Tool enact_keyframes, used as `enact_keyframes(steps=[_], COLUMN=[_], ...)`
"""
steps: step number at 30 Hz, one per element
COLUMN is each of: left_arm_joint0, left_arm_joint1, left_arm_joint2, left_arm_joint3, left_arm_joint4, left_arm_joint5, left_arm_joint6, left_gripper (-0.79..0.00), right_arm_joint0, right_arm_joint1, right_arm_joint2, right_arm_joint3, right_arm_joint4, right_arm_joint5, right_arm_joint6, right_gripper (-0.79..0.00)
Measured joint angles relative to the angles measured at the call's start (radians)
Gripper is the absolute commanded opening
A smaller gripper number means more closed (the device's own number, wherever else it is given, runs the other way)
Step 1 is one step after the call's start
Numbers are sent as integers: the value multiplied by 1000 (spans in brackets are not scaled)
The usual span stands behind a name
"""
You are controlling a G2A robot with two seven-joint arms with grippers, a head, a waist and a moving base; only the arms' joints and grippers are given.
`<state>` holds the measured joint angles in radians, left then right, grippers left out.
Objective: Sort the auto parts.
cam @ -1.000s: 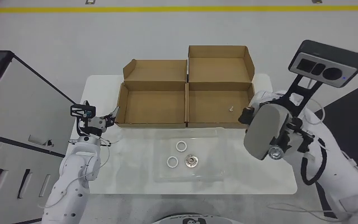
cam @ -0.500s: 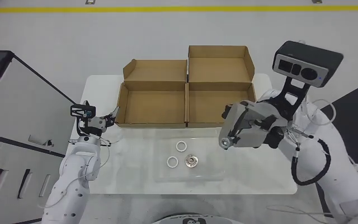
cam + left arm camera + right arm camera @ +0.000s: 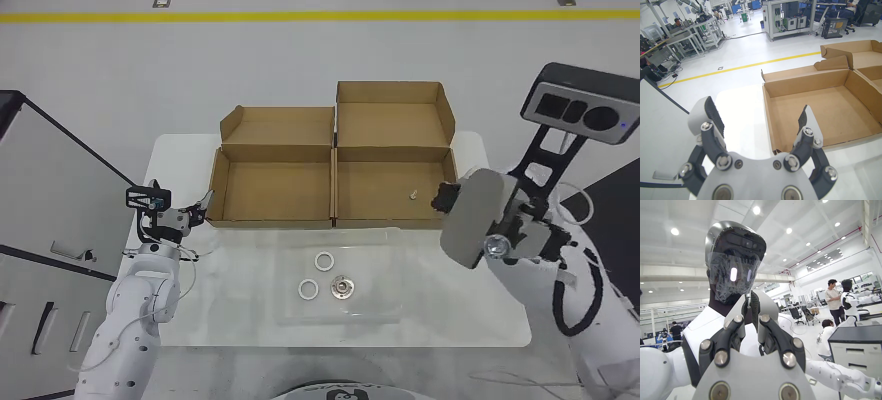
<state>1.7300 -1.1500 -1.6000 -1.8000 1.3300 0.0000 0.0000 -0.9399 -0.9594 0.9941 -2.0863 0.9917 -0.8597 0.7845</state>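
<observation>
Auto parts are split between a sheet and one of two boxes on the white tabletop point(image 3: 230, 300).

At its left edge the left claw point(image 3: 758, 105) hangs empty with its jaws spread wide, just beside the near left corner of the left brown cardboard box point(image 3: 270, 192), whose floor is bare.

Mid-tabletop, toward the near edge, a clear plastic sheet point(image 3: 385, 285) carries a white plastic ring point(image 3: 308, 290), a second white ring point(image 3: 325, 261) just beyond it, and a round silver metal disc point(image 3: 342, 288).

The right brown cardboard box point(image 3: 370, 190), touching the left one along the far edge, holds one small silver screw point(image 3: 411, 194).

Over the right edge the right arm point(image 3: 475, 225) is raised. The right claw point(image 3: 753, 296) points upward and is closed, seemingly pinching a small silver threaded piece point(image 3: 748, 299).

That piece likely belongs with the screw. The wrist should turn down over the right box, lower close to the floor and open gently so nothing bounces out.

The top view gives the layout. The right wrist view gives the fingertips and their load, and the left wrist view gives the spread jaws and the left box's interior.
</observation>
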Motion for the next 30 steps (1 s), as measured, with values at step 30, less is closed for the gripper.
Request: enact_keyframes(steps=[30], left_arm_joint0=[0], left_arm_joint1=[0], left_arm_joint2=[0], left_arm_joint3=[0], left_arm_joint4=[0], left_arm_joint5=[0], left_arm_joint6=[0], left_gripper=[0], right_arm_joint0=[-25], right_arm_joint1=[-57], right_arm_joint2=[37], right_arm_joint3=[12], right_arm_joint4=[-152], right_arm_joint5=[135], right_arm_joint6=[9], right_gripper=[-785])
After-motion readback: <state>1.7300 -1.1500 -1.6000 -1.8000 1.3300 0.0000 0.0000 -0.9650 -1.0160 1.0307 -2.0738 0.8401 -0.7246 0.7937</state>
